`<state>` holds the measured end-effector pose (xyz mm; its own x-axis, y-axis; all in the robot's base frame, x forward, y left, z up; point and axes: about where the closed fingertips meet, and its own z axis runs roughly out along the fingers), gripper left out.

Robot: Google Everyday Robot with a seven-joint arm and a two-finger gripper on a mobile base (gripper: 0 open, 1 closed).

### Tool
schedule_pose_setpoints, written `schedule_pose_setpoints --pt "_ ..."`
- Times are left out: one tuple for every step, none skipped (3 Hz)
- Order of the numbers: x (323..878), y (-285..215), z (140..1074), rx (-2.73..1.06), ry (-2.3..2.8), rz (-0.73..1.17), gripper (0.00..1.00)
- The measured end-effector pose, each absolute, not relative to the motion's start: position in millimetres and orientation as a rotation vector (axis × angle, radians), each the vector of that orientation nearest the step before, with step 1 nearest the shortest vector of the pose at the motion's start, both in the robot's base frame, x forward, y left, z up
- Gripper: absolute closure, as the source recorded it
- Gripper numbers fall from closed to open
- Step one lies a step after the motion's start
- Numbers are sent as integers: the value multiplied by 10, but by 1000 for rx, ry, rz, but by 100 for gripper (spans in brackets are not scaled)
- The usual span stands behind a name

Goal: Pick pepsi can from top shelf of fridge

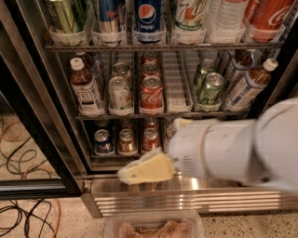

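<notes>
Claw: our claw (145,169) hangs low in the middle of the frame, in front of the lowest cans and just above the steel base grille. It is wide open, and we see nothing in it.
Pepsi can: the pepsi can (148,18) stands upright at the top centre of the frame, between a Red Bull can (108,14) to its left and a 7UP can (191,14) to its right.
Top shelf: the top shelf (163,47) carries it, well above the claw.
Fridge: the fridge (139,200) fills most of the frame.
Progress: we judge the pick barely started. The can is untouched, and the reach up, the grasp and the withdrawal all remain.
Hidden: the can's lid is cut off by the upper edge, and the white arm (233,148) covers the fridge's lower right.
</notes>
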<state>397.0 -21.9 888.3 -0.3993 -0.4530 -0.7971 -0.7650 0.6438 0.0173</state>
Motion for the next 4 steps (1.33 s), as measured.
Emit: schedule_pose_setpoints --pt "4050 147 8602 -683 2081 667 0" --pt "4156 368 8712 -582 2043 719 0" --pt "4121 450 8720 -551 2014 624 0" --pt "4448 307 9041 -372 1901 551 0"
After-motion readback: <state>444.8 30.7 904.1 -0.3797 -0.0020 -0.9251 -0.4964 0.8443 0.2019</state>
